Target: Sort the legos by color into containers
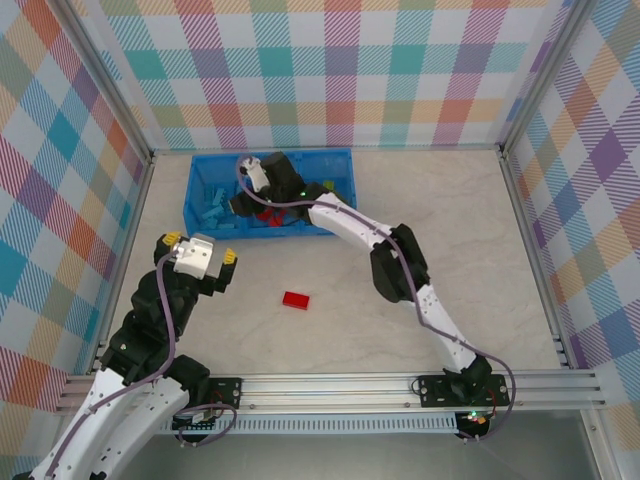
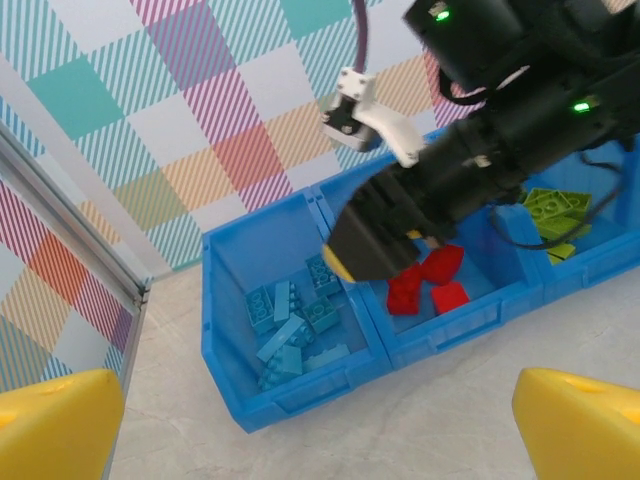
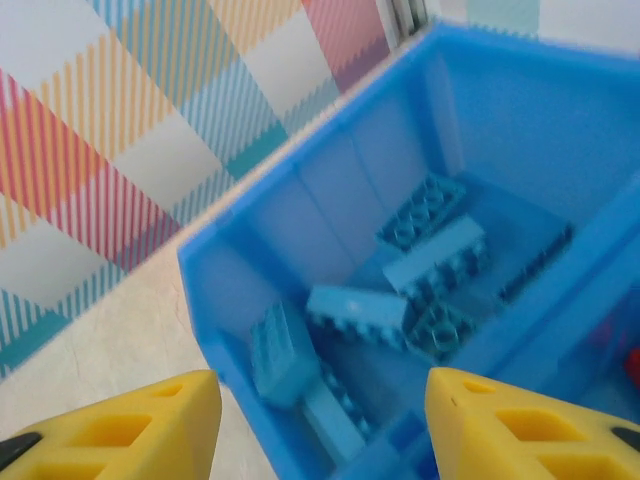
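Gaping empty, the right end effector (image 3: pixel 320 405) overlooks blue legos (image 3: pixel 430 262); overhead, left end effector (image 1: pixel 201 248) gapes in front of the tray.

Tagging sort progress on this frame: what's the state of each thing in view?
left gripper: open, empty, above the table.
right gripper: open, empty, above the tray.
tray: upright on the table.
light blue legos: in the left compartment.
red legos: in the middle compartment.
green legos: in the right compartment.
loose red lego: flat on the table, unsorted.
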`<move>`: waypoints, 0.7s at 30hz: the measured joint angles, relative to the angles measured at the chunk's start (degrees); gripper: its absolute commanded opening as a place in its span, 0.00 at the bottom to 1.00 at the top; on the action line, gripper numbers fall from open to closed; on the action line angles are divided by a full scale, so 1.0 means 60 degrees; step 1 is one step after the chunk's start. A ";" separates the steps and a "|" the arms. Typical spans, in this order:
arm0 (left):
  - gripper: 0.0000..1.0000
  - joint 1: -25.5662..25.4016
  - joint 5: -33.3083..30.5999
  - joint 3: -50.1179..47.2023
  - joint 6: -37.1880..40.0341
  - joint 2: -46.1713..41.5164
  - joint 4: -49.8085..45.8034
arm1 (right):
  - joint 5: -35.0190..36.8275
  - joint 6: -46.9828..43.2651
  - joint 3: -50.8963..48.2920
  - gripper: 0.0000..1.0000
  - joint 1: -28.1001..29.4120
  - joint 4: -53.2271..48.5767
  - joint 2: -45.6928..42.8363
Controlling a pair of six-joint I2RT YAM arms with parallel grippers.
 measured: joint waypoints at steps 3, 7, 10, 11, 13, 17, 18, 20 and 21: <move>1.00 0.0000 0.0102 0.0000 0.0004 0.0127 -0.0004 | 0.0200 -0.0295 -0.3665 0.59 -0.0095 0.1100 -0.2266; 1.00 0.0000 0.0790 0.0000 0.0153 0.0433 -0.0015 | 0.0437 -0.0667 -0.7176 0.60 -0.0492 0.2204 -0.5282; 1.00 0.0007 0.1847 0.0004 0.0455 0.0889 -0.0076 | 0.0652 -0.0892 -0.9034 0.62 -0.0896 0.2670 -0.7424; 1.00 0.0015 0.2320 0.0004 0.0608 0.1096 -0.0124 | 0.0772 -0.0962 -0.9602 0.63 -0.1027 0.2736 -0.8174; 1.00 0.0025 0.3344 0.0007 0.1045 0.1497 -0.0291 | 0.0896 -0.1064 -1.0531 0.66 -0.1089 0.2677 -0.9417; 1.00 0.0022 0.5399 0.0004 0.2142 0.2240 -0.0696 | 0.0841 -0.1129 -1.2178 0.87 -0.0991 0.1996 -1.1599; 1.00 -0.0007 0.5905 0.0004 0.2554 0.2488 -0.0838 | 0.0761 -0.1093 -1.2630 0.91 -0.0954 0.1752 -1.2171; 1.00 -0.0127 0.6696 0.0004 0.3439 0.3034 -0.1213 | 0.0579 -0.1064 -1.3362 0.95 -0.0940 0.1242 -1.3121; 1.00 -0.0204 0.6987 0.0018 0.3912 0.3333 -0.1428 | 0.0514 -0.1038 -1.3613 0.97 -0.0940 0.0962 -1.3478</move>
